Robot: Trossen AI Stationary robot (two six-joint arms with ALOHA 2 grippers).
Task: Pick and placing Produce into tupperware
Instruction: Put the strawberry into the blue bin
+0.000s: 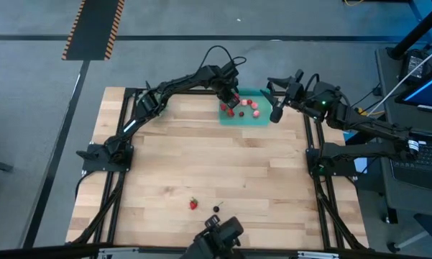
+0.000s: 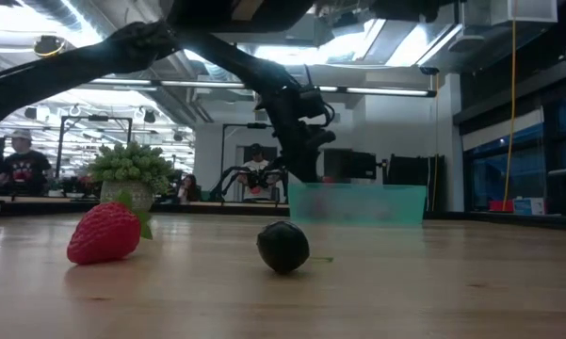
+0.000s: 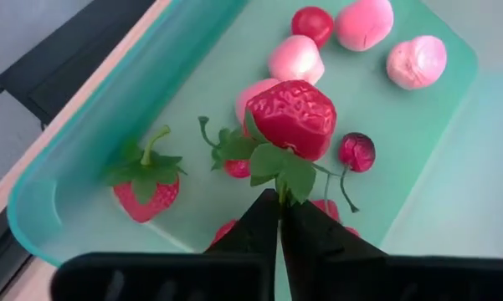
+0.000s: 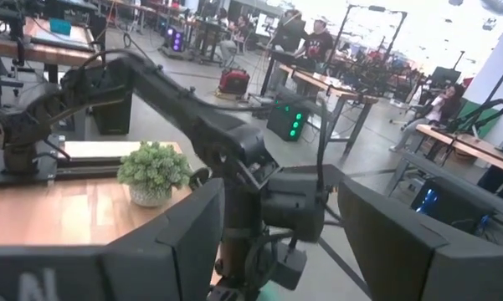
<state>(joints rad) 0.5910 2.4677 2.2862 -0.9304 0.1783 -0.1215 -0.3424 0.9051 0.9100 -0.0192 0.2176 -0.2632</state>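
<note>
One strawberry (image 3: pixel 291 119) hangs by its leaves from shut left jaws, above tray (image 3: pixel 109 117)

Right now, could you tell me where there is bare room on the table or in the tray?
The wood between the teal tray and the lone strawberry and dark berry lies bare. The tray's left half is crowded with fruit under the left gripper, shut on a strawberry; its right end is bare.

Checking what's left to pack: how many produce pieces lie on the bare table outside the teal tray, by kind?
Red strawberry: 1
Dark berry: 1
Total: 2
Not counted: the held strawberry in the left gripper, above the tray.
</note>
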